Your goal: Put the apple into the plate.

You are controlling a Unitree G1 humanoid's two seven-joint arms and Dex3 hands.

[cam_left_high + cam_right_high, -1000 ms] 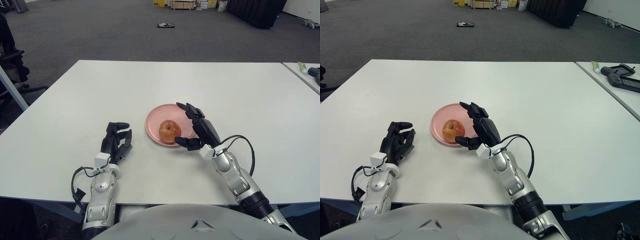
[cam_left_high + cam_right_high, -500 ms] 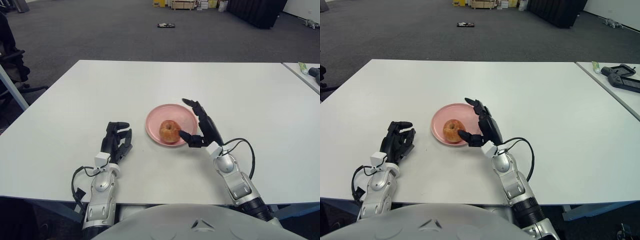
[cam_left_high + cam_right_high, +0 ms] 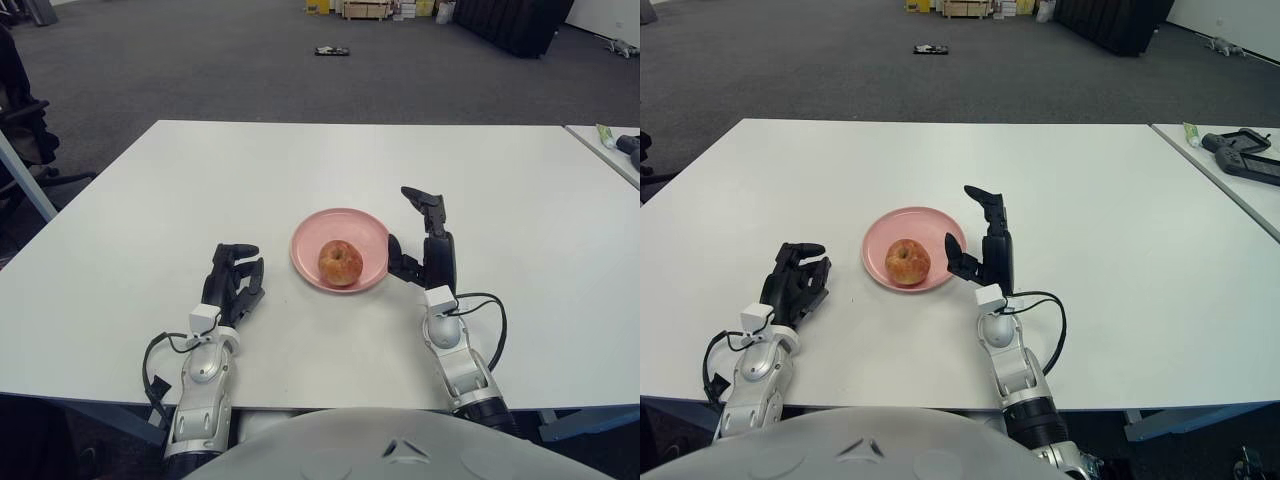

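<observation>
A red-yellow apple sits on the pink plate near the middle of the white table. My right hand stands just to the right of the plate, fingers spread open, holding nothing and clear of the apple. My left hand shows to the left of the plate on the table, fingers loosely curled, holding nothing.
A second table at the far right carries a dark device and a small tube. Grey carpet lies beyond the table, with a small object on the floor. A chair stands at the far left.
My right hand has let go of the apple and drawn back to the right, off the plate's edge, fingers closing a little. The apple stays on the plate. The left hand has not moved.
</observation>
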